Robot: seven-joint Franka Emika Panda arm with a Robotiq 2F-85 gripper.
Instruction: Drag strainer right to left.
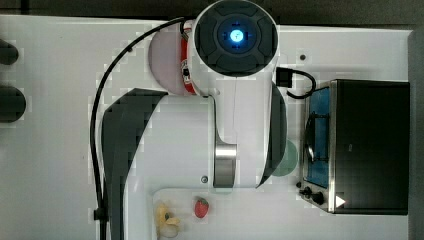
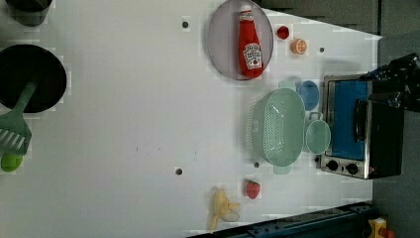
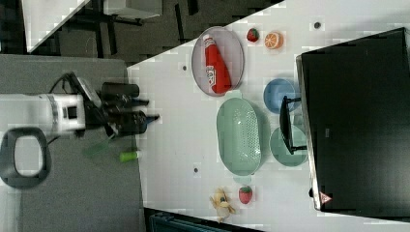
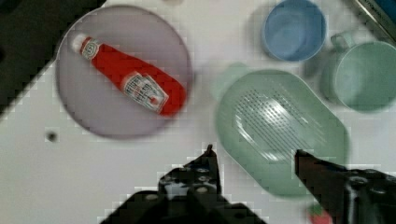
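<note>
Gleaming white tabletop (image 2: pixel 124 124), dark surroundings

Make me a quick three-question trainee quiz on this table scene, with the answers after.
1. True or false: the red plastic ketchup bottle stands upright on the round grey plate.
2. What lies between the pale green oblong plastic strainer and the toaster oven: A, a yellow banana; B, a round mint-green mug; C, an orange slice?
3. Is the pincer open or shut?

Key: 1 false, it lies flat; 2 B; 3 open, holding nothing.
</note>
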